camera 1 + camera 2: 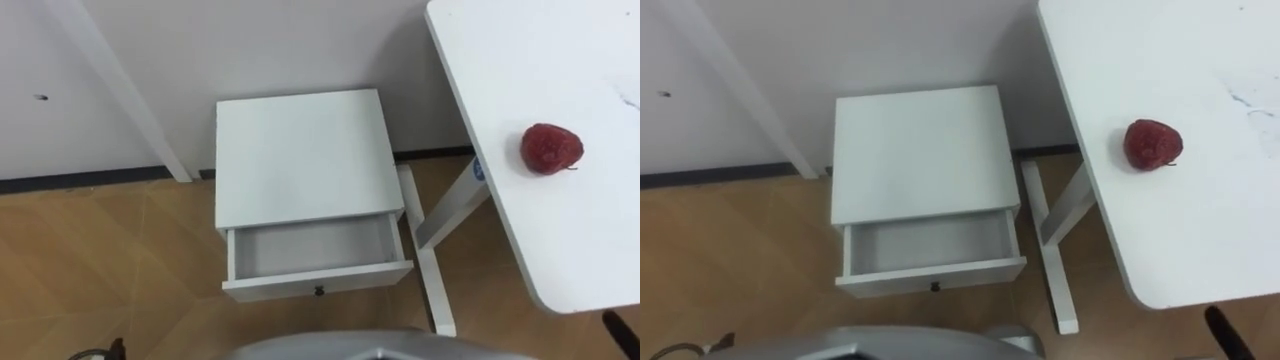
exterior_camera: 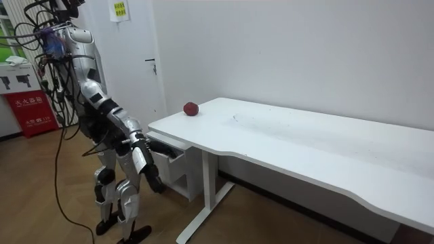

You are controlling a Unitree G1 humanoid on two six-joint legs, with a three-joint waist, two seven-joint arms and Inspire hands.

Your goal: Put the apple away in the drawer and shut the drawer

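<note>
A dark red apple (image 1: 550, 149) lies on the white desk (image 1: 540, 60), near its left edge and at my right. To the desk's left a white nightstand (image 1: 300, 155) stands against the wall. Its drawer (image 1: 310, 250) is pulled out toward me and its inside is bare. In the room view I stand upright facing the nightstand, a short step back from it. My right hand (image 2: 152, 177) hangs low in front of my thigh with relaxed fingers and holds nothing. A dark tip of that hand (image 1: 615, 325) pokes in below the desk's near edge.
The desk's white leg and foot (image 1: 430, 270) stand right beside the nightstand's right side. A slanted white post (image 1: 120, 90) runs down the wall on the left. Wooden floor lies around the nightstand. A red sign (image 2: 27, 105) stands behind me.
</note>
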